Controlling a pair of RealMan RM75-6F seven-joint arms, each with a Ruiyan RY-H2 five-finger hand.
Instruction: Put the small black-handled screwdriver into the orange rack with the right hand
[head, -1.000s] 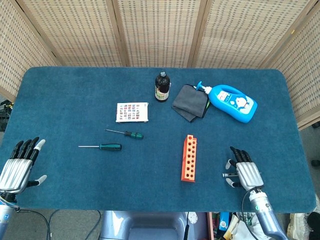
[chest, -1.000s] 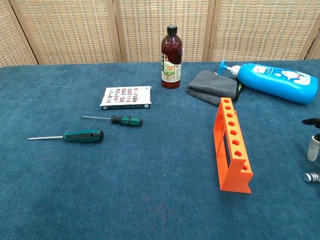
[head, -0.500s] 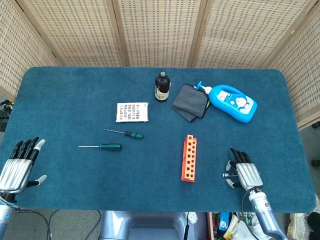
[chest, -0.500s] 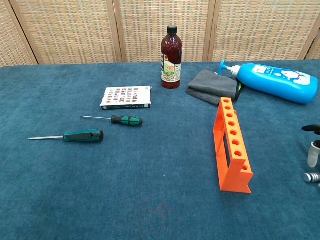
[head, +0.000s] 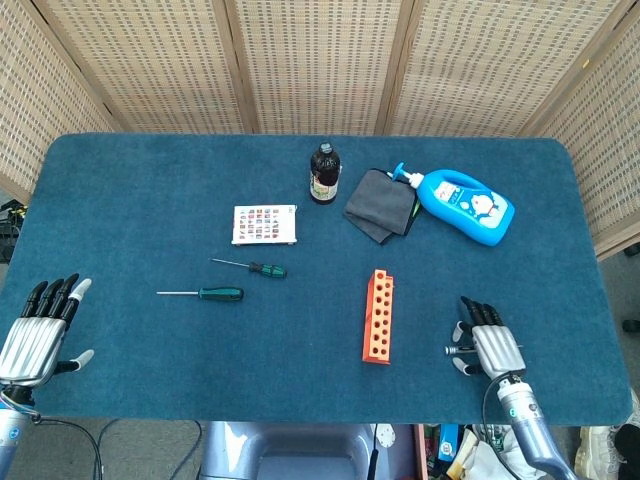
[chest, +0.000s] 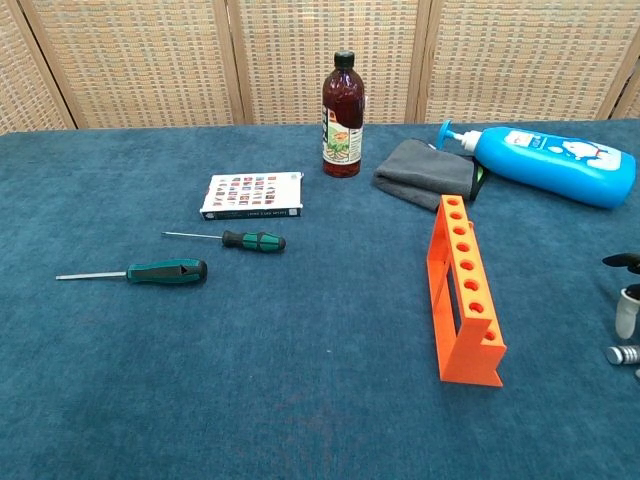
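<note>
Small black-handled screwdriver (head: 252, 267) flat on the blue surface (head: 150, 200), well left of the upright orange rack (head: 378, 317). Right robot hand (head: 487, 346) near the front edge (fingers apart, holding nothing); left robot hand (head: 38, 333) also spread and empty.
</note>
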